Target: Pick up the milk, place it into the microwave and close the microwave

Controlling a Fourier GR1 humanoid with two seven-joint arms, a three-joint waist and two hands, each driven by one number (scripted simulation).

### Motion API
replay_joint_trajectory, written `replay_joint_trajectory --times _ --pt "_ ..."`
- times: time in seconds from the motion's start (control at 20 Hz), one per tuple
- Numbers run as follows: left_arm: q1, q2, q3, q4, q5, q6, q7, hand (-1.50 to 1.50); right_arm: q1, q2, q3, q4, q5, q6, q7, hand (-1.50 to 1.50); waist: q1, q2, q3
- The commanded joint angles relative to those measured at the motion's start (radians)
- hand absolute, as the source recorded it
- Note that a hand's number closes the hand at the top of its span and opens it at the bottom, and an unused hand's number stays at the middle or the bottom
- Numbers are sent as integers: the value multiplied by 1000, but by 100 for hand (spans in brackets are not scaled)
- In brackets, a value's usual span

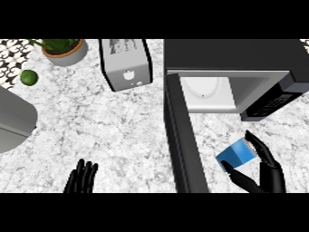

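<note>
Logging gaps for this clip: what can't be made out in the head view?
- Milk carton: its lower end is covered by the right hand, so the grip there is unclear.
- Microwave interior: only part shows; its top hides the rest.
- Left hand: only fingers show; the lower edge cuts the palm.
- Grey object, left edge: cut off, unidentifiable.

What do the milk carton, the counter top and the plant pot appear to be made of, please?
Milk carton: likely coated paperboard, with flat blue faces, a white end and sharp folded edges. It sits in the right hand.
Counter top: looks like polished stone, marble or granite, with grey-white mottled veining.
Plant pot: probably matte terracotta or ceramic, with an orange-brown rim and greyish wall.
</note>
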Motion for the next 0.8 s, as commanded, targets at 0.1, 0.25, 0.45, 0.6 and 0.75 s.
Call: replay_joint_trajectory --times 0.1,0.25,0.45,0.6,0.75 --pt "50 65 53 -20 75 -51 -61 -150 -162 0 -73 225 -10 -68 -90 150 4 1 0" --pt "122 90 20 -51 56 -40 -92 -150 -163 -50 -93 272 7 -78 -117 150 5 0 0" --pt "61 100 78 -66 77 -53 -41 -150 -241 -91 -110 494 49 -97 -202 150 10 3 1" --pt "51 102 102 -51 111 -78 -46 -150 -290 -102 -100 591 91 -125 -264 150 10 4 1" --pt "80 112 105 -55 106 -81 -76 -150 -384 -156 -119 702 96 -94 -292 150 15 4 2"
